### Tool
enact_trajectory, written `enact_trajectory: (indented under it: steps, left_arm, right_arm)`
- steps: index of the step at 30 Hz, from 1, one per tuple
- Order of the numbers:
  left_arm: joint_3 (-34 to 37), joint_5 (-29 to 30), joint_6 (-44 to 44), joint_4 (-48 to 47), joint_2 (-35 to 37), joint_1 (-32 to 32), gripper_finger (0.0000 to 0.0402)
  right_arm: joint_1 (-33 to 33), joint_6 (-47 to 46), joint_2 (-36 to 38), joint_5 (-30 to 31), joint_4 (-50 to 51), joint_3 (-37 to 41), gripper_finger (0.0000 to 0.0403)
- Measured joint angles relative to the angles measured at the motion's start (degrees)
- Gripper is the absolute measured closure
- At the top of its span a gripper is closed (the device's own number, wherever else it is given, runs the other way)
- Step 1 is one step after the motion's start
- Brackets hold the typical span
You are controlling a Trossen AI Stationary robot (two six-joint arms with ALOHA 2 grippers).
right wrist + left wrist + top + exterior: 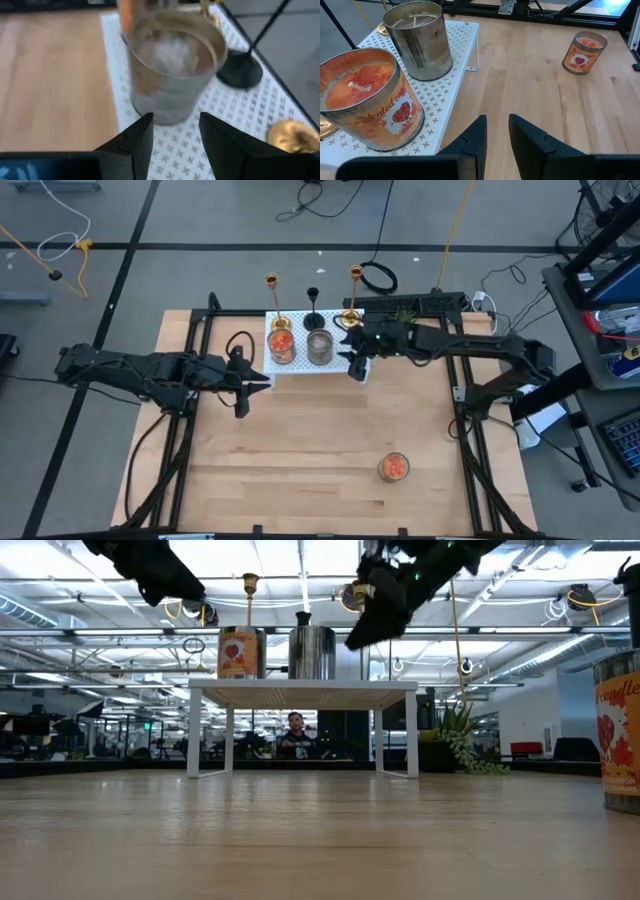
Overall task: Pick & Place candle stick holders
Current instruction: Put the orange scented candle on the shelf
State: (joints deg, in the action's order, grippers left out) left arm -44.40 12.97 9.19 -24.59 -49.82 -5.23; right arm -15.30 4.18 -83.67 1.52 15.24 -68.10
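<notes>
Closest to the low camera, a small orange candle tin with a red label (620, 730) stands on the big pale wooden table (300, 460). It is well apart from the white metal shelf with little cross holes (300, 370), out on the open side of the table.

Both dark arms reach in toward the white shelf from the two sides. The left gripper (262, 384) is just beside the shelf's left edge, above the wood. Its two dark fingers (472, 142) stand a little apart with nothing between them. The right gripper (356, 366) hangs over the right end of the shelf, tipped down. Its fingers (137, 137) are apart, and they hold nothing. They point at the plain silver candle tin (172, 70).

Count the things on the shelf. There are two big candle tins: the silver one and an orange candle tin with a white wick (367, 100), side by side. There are three candle stick holders along the back edge of the shelf. Two are shiny gold candlesticks with thin stems, one at the back left (272, 298) and one at the back right (353, 292). One short black candlestick with a round base (314, 308) stands between them, behind the silver tin. All three stand upright.
</notes>
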Motion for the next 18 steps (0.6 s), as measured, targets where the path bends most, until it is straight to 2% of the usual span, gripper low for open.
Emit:
enact_trajectory:
  steps: [5, 7, 12, 14, 18]
  left_arm:
    - [0.00, -0.58, 0.02, -0.22, -0.02, 0.00, 0.0314]
    - [0.00, -0.81, 0.02, -0.15, -0.02, -0.16, 0.0314]
    - [0.00, -0.94, 0.35, 0.38, -0.01, -0.24, 0.0314]
    - [0.00, -0.96, 0.35, 0.34, -0.02, -0.28, 0.0314]
    - [0.00, -0.96, 0.33, -0.12, -0.01, -0.59, 0.0314]
  right_arm:
    - [5.34, -2.11, 5.45, -2.03, 7.61, 0.02, 0.0248]
    - [9.86, -3.55, 6.86, -2.91, 10.54, -0.03, 0.0248]
    - [23.03, -12.40, 6.18, -2.92, 10.50, 0.07, 0.0248]
    - [28.04, -14.86, 4.99, -1.38, 9.88, -0.10, 0.0248]
    - [37.23, -23.91, 3.02, 2.99, 15.20, 0.13, 0.0248]
